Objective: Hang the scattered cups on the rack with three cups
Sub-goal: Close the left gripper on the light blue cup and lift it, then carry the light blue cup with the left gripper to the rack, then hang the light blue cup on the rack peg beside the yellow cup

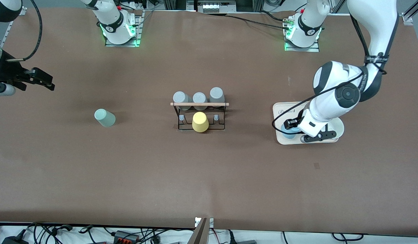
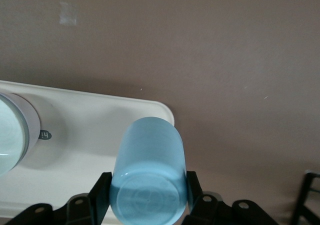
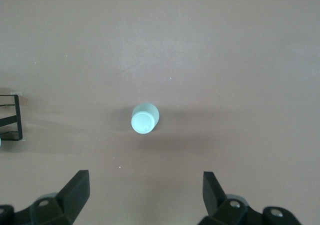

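The light blue cup [image 2: 148,175] is clamped in the left claw [image 1: 294,130] over the beige tray [image 1: 337,127]; its smooth taper could slip when lifted. The mint cup [image 1: 105,118] stands below the wide-spread, waiting right claw [image 1: 42,80].

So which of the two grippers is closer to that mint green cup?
The right. The right gripper hangs open above the table near the mint green cup; the left gripper is raised over the beige tray, shut on the light blue cup.
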Robot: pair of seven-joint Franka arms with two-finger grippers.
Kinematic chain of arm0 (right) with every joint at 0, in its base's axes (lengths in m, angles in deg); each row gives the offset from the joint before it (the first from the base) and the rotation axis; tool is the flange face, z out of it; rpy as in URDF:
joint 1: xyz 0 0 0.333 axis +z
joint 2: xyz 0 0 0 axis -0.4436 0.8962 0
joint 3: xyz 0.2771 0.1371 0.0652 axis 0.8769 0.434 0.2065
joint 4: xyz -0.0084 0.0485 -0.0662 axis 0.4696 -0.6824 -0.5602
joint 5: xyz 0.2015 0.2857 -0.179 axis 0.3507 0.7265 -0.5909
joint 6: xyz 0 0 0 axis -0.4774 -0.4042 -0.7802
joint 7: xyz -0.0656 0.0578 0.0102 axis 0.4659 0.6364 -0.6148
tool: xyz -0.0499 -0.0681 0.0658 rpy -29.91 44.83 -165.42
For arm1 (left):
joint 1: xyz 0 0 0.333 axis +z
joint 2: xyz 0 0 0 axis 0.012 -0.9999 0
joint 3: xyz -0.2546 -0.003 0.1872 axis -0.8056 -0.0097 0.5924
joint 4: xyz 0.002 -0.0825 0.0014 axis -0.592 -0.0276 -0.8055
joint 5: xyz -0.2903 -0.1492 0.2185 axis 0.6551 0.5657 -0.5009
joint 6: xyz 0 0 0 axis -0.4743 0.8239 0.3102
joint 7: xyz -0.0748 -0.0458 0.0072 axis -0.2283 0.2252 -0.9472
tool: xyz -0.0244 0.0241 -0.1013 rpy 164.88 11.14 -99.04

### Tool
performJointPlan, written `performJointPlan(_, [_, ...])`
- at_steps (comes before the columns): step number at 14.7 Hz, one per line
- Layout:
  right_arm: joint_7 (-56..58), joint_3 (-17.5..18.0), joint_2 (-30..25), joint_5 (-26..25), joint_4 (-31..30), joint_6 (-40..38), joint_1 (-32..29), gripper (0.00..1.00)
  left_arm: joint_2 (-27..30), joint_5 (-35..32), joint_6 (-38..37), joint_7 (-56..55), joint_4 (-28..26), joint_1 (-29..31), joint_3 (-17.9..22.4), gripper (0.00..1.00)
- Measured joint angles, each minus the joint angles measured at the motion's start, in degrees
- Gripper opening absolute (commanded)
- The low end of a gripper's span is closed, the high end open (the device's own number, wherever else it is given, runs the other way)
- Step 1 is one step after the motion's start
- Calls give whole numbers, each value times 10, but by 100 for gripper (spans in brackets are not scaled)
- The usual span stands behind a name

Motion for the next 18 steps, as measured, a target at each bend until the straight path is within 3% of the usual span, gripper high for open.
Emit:
performJointPlan(9, [0,3,54,-21,0,-13,18,100,-42,0,-97,-282,184,-153,-8,47])
performJointPlan(14, [0,3,56,-21,3,-10,20,100,-89,0,-99,-384,221,-221,-9,47])
performJointPlan(18, [0,2,55,1,4,-4,20,100,-112,0,-98,-413,247,-239,-8,47])
